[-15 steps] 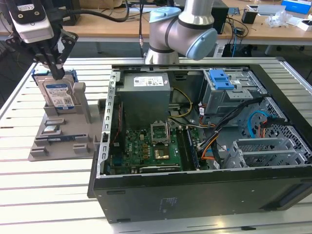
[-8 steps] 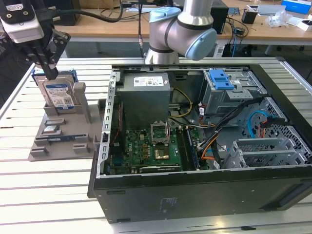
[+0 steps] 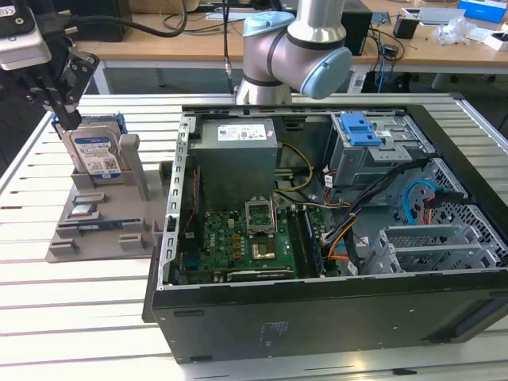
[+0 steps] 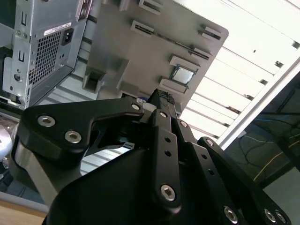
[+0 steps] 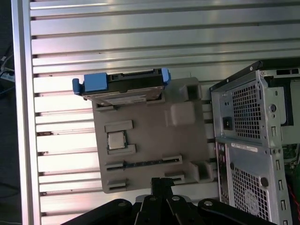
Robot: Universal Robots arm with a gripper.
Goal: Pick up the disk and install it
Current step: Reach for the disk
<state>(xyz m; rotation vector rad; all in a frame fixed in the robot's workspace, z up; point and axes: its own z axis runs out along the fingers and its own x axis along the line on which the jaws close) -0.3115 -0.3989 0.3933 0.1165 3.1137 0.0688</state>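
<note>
While the gripper [image 3: 70, 117] hangs at the exterior view's left, fingers closed on nothing, the disk [image 3: 94, 152] stands on edge just beside it in a grey holder [image 3: 79, 234], likely so its top edge is easy to grasp. Further right, the computer case [image 3: 317, 317] lies open on its side, baring its drive bay [image 3: 373, 151].
</note>
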